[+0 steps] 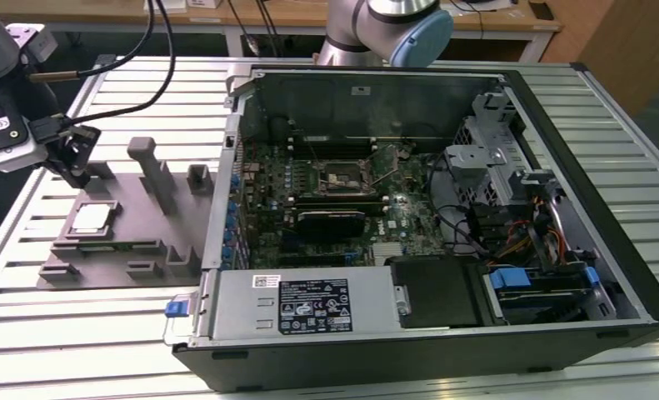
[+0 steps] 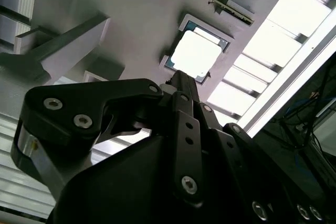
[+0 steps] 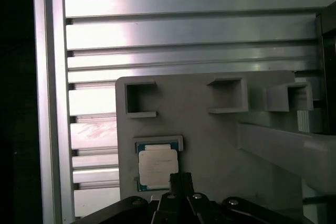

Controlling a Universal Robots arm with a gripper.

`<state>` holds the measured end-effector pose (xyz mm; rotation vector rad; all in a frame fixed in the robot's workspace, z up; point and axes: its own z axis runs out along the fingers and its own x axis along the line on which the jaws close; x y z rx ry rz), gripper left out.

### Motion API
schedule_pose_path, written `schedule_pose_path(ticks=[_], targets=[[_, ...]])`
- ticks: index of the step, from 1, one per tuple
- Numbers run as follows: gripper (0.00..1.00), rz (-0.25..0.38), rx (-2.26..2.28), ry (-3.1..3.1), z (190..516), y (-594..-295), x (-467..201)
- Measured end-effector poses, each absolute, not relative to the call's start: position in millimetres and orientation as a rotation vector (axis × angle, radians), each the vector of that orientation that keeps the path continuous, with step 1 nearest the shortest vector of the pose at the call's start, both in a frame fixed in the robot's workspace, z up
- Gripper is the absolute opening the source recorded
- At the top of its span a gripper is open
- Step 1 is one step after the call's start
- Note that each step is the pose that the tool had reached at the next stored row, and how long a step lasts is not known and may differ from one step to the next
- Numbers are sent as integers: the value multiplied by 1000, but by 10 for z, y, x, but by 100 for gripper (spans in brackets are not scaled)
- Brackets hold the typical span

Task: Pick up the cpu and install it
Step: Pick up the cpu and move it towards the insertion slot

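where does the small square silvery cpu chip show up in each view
Exterior view: the small flat silvery-grey square cpu lies on the grey plastic fixture plate, to the exterior view's left of the black computer case.
First wrist view: cpu in the plate's framed recess, just ahead of the black gripper.
Second wrist view: bright square just beyond the gripper.
Shared landmark: the fixture plate.

gripper [image 1: 80, 177] hangs near cpu [image 1: 92, 218] on grey fixture [image 1: 140, 248].

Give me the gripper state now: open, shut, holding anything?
Gripper: shut, holding nothing; its tips are close by the cpu, which lies in its pocket on the grey holder.
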<state>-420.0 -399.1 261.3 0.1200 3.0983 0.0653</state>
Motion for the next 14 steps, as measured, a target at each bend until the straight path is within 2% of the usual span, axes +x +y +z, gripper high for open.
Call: schedule_pose_path(ticks=[14], targets=[[11, 65, 120, 3098, 2405, -4012, -4240]])
